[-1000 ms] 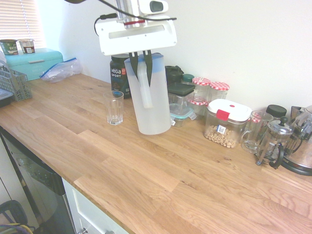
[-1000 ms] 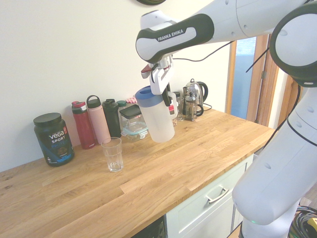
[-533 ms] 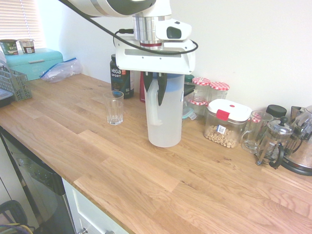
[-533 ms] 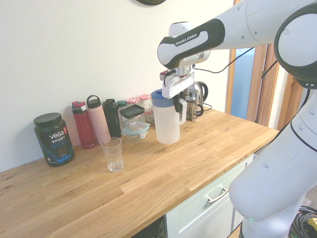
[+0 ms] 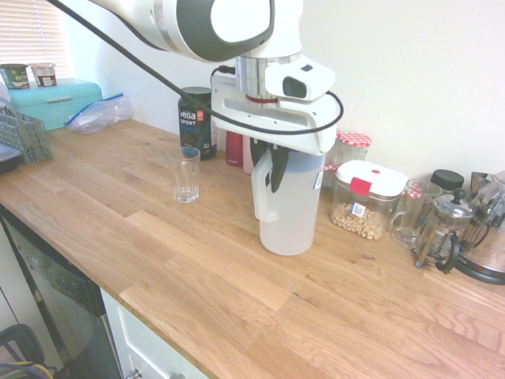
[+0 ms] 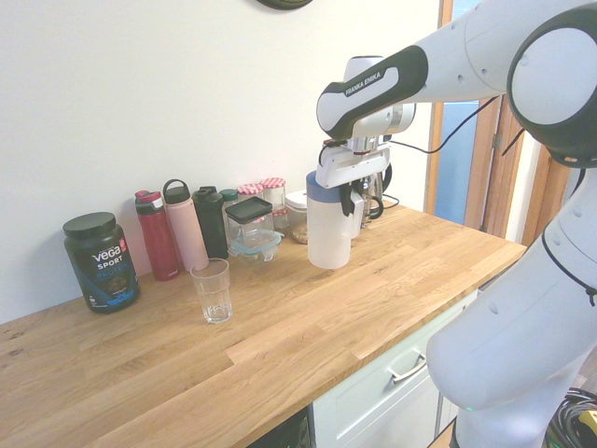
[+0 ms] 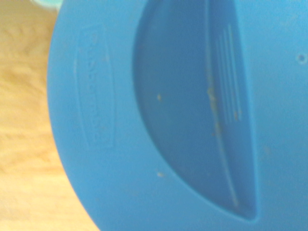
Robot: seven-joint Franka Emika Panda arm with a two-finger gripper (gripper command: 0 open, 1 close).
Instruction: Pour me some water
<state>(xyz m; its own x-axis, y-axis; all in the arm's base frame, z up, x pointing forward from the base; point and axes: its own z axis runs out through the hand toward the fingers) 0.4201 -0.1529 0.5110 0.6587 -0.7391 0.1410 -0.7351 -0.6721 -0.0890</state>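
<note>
Wooden kitchen counter (image 5: 237, 292) with things along the wall.
A drinking glass (image 5: 186, 174) stood alone on the boards. At the wall stood a black Vega tub (image 5: 196, 122), a cereal box with white lid (image 5: 366, 199), a French press (image 5: 443, 230) and a teal bread box (image 5: 55, 100).

Close overhead view of the jug's blue lid (image 7: 183, 120), by which most of the picture is filled. A recessed half-round panel (image 7: 192, 106) with fine raised ridges is set into the lid. Embossed lettering beside the panel is blurred. Beyond the lid's curved edge, wooden worktop (image 7: 24, 120) is seen.
</note>
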